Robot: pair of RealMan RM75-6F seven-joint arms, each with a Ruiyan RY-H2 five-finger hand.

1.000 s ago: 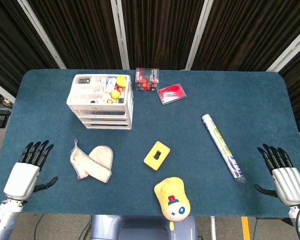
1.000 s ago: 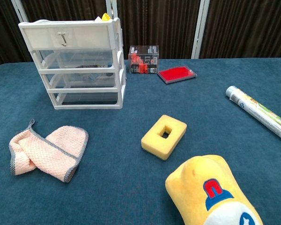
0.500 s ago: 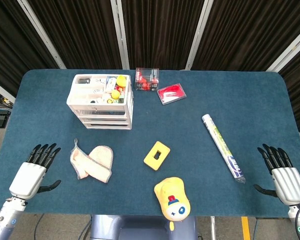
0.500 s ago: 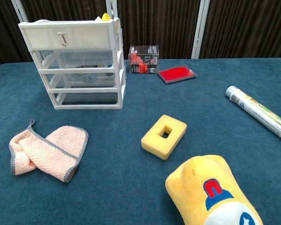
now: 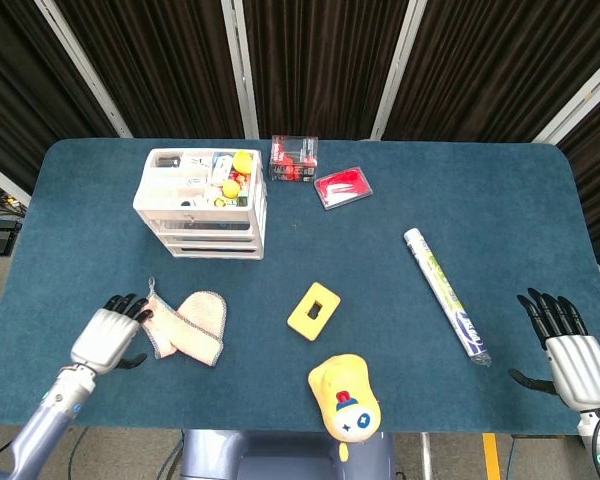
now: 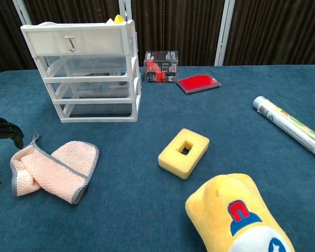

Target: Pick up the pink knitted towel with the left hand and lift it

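your left hand [image 5: 108, 335] has slid in from the desk [image 5: 500, 200] edge to the towel's [image 5: 185, 322] left end, fingers spread, holding nothing. the towel lies flat, unlifted, in front of the drawers [image 5: 202, 203]. you're set to close next. your right hand [image 5: 570, 357] hasn't moved, released, far off.
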